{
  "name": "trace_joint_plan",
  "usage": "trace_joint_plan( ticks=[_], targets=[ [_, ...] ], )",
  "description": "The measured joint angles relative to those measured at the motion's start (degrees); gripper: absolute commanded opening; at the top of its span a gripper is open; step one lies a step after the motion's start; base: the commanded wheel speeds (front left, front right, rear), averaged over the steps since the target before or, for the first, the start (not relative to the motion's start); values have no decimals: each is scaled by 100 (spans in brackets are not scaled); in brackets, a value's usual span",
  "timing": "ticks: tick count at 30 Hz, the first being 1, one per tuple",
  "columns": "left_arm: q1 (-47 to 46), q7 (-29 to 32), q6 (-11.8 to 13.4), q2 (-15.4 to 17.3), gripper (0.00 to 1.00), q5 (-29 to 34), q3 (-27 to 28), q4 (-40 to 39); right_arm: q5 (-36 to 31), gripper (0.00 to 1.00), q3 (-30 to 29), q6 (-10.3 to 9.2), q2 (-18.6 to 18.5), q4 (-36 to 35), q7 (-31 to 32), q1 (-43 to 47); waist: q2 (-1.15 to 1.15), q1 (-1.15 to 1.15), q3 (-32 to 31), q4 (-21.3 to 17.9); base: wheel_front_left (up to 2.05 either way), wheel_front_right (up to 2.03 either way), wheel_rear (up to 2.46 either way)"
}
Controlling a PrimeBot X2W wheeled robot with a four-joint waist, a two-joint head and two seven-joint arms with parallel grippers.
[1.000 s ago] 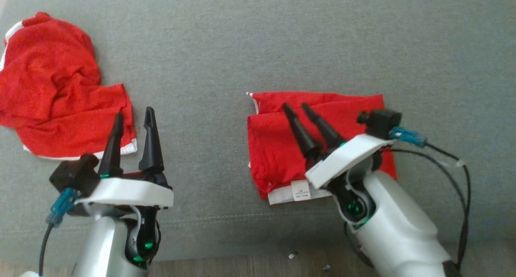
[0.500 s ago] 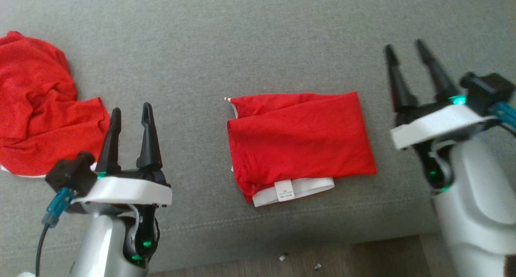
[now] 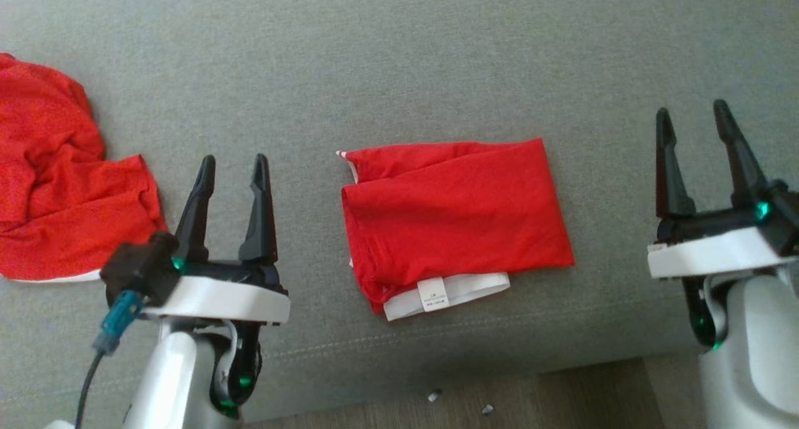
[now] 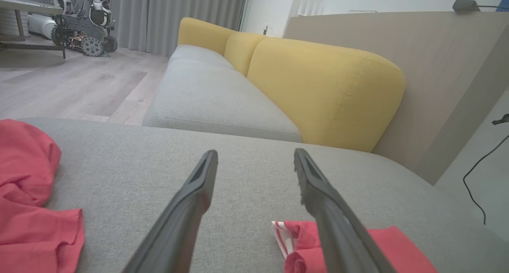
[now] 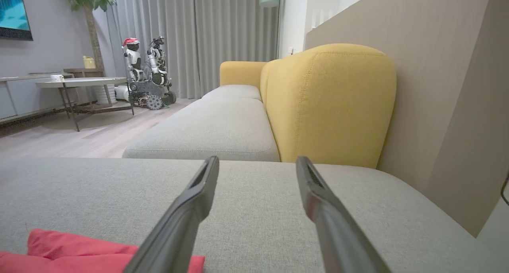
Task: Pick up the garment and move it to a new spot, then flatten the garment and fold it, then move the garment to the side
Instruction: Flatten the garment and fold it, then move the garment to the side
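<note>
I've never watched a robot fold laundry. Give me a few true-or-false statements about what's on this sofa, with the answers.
1. The folded red garment lies on the grey cushion between the left gripper and the right gripper. True.
2. The right gripper is clamped on cloth. False: it is open and holds nothing.
3. A crumpled red garment lies off to the robot's left. True.
4. The sofa's backrest is blue. False: it is yellow.
5. The left gripper is open and empty. True.

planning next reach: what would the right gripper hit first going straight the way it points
Nothing near: right gripper points over grey cushion, clear of the folded red garment. Beyond, probably the yellow backrest; depth unclear.
</note>
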Motion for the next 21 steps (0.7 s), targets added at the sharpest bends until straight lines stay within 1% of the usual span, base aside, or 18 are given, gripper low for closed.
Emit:
trace_joint_plan(
  ticks=[3,5,8,10,18,21],
  targets=[
    [51,0,35,0,100,112,-51,-103,-207,100,-108,0,169,-41,-101,147,0,0,-14,-17,0,0,0],
    [116,0,113,0,100,136,-48,-143,-359,100,-134,0,245,-53,-148,213,0,0,-32,-20,0,0,0],
    [242,0,121,0,100,219,-35,-167,-536,100,-188,0,356,-63,-189,319,0,0,-57,-3,0,0,0],
    [254,0,162,0,100,259,-27,-212,-626,100,-192,0,385,-62,-189,381,0,0,-69,9,0,0,0],
    [254,0,163,1,100,259,1,-253,-636,100,-171,0,415,-103,-190,448,0,0,-93,42,0,0,0],
    [254,0,162,1,100,255,-2,-252,-619,100,-120,0,422,76,-204,448,0,0,-102,59,0,0,0]
  ],
)
